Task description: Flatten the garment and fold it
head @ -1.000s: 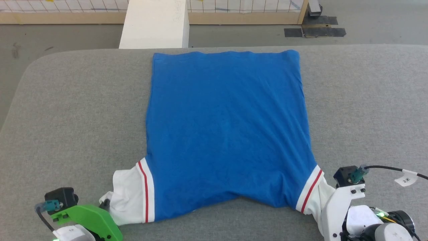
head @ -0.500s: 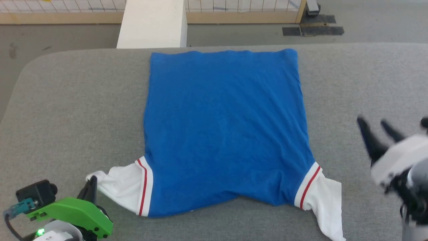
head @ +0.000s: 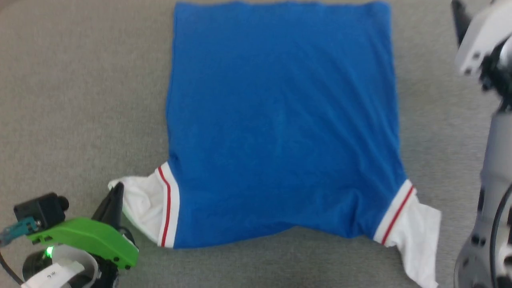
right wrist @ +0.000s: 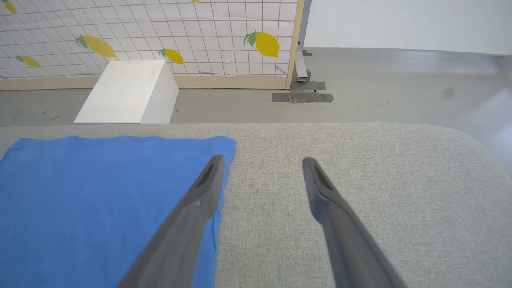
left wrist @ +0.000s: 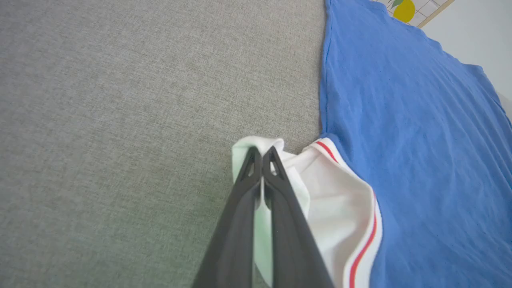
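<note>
The garment (head: 280, 120) lies spread flat on the grey table (head: 80, 100), plain blue side up, hem at the far end, white red-striped sleeves at the near end. My left gripper (left wrist: 262, 154) is shut on the edge of the white left sleeve (left wrist: 336, 200); in the head view its dark fingers (head: 114, 204) rest on that sleeve's tip at lower left. The right sleeve (head: 416, 236) lies loose on the table. My right gripper (right wrist: 262, 162) is open and holds nothing; it hangs above the table beside the garment's far right corner (right wrist: 224, 144), and appears at the head view's upper right (head: 464, 16).
Beyond the table's far edge (right wrist: 320, 125) is grey floor with a white block (right wrist: 128, 90) and a lemon-patterned panel (right wrist: 160, 36). The table's right end curves off at a rounded corner (right wrist: 476, 144). Bare grey cloth runs along both sides of the garment.
The right gripper opened, dropped the right sleeve and rose toward the far right. The left gripper drew its sleeve outward and stays shut on it. The head camera tilted down.
</note>
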`<state>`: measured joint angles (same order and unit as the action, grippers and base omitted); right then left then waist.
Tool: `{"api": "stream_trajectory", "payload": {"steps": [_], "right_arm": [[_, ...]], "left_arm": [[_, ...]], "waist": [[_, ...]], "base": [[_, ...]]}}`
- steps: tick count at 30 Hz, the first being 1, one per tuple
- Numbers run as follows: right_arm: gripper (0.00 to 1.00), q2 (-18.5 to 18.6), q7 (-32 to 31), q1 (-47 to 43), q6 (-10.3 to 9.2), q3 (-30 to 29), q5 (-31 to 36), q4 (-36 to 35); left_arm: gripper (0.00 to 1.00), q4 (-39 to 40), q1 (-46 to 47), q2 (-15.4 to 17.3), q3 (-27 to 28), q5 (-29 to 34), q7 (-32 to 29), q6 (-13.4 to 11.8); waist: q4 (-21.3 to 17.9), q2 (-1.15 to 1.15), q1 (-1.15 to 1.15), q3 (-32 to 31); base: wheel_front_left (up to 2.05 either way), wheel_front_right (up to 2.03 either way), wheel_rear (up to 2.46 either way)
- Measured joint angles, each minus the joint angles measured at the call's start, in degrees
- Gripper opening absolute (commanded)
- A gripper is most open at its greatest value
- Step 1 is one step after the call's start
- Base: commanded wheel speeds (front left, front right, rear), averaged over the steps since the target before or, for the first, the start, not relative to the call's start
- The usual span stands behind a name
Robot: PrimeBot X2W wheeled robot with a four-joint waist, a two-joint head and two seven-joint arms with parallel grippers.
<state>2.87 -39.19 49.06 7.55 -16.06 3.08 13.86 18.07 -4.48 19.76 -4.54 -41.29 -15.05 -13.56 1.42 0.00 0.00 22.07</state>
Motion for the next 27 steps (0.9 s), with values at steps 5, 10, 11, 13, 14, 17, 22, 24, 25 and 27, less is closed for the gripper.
{"api": "stream_trajectory", "payload": {"steps": [5,10,11,13,14,17,22,24,25,27], "right_arm": [[1.0,0.1,-7.2,8.5,0.01,-1.2,9.2,4.2],[1.0,0.1,-14.4,12.1,0.01,-1.0,14.9,6.8],[1.0,0.1,-15.4,12.3,0.01,-1.0,15.2,7.0],[1.0,0.1,-17.5,12.4,0.01,-1.0,15.7,7.4],[1.0,0.1,-18.6,12.5,0.01,-1.0,15.8,7.6],[0.45,0.4,-20.5,13.8,0.0,-1.2,15.4,6.5],[0.0,0.6,-20.3,14.3,0.0,-0.6,13.0,4.3],[0.0,1.0,-18.7,13.2,0.0,0.4,10.8,3.2],[0.0,1.4,-17.8,12.4,0.01,0.7,9.6,2.4],[0.0,3.2,-16.5,9.8,0.01,2.1,6.7,-0.6]], "left_arm": [[0.0,0.9,2.7,0.1,-0.5,-0.2,0.1,1.5],[0.0,0.9,4.0,0.1,-1.2,-0.4,0.6,2.4],[0.0,0.9,4.2,-0.1,-1.4,-0.5,0.9,2.7],[0.0,0.8,4.9,-0.2,-1.7,-0.6,1.3,3.1],[0.0,0.8,5.2,-0.3,-1.8,-0.7,1.6,3.5],[0.0,0.6,6.0,-0.8,-2.1,-0.7,2.1,4.0],[0.0,-0.3,6.9,-0.8,-2.6,-0.8,2.5,5.3],[0.0,-1.3,7.5,-0.7,-3.0,-0.8,2.5,5.7],[0.0,-1.8,7.8,-0.7,-3.2,-0.8,2.5,5.8],[0.0,-2.9,8.2,-0.7,-3.6,-0.7,2.5,5.9]], "waist": [[2.5,0.0,0.0,5.8],[5.6,0.0,0.01,10.9],[6.3,0.0,0.01,11.9],[7.4,0.0,0.01,13.5],[8.0,0.0,0.01,14.3],[9.4,0.0,0.0,16.4],[10.5,0.0,0.01,17.4],[10.7,0.0,0.01,16.8],[10.7,0.0,0.01,16.4],[10.7,0.0,0.01,15.3]], "base": [[0.0,0.0,0.0],[0.0,0.0,0.0],[0.0,0.0,0.0],[0.0,0.0,0.0],[0.0,0.0,0.0],[0.0,0.0,0.0],[0.0,0.0,0.0],[0.0,0.0,0.0],[0.0,0.0,0.0],[0.0,0.0,0.0]]}}
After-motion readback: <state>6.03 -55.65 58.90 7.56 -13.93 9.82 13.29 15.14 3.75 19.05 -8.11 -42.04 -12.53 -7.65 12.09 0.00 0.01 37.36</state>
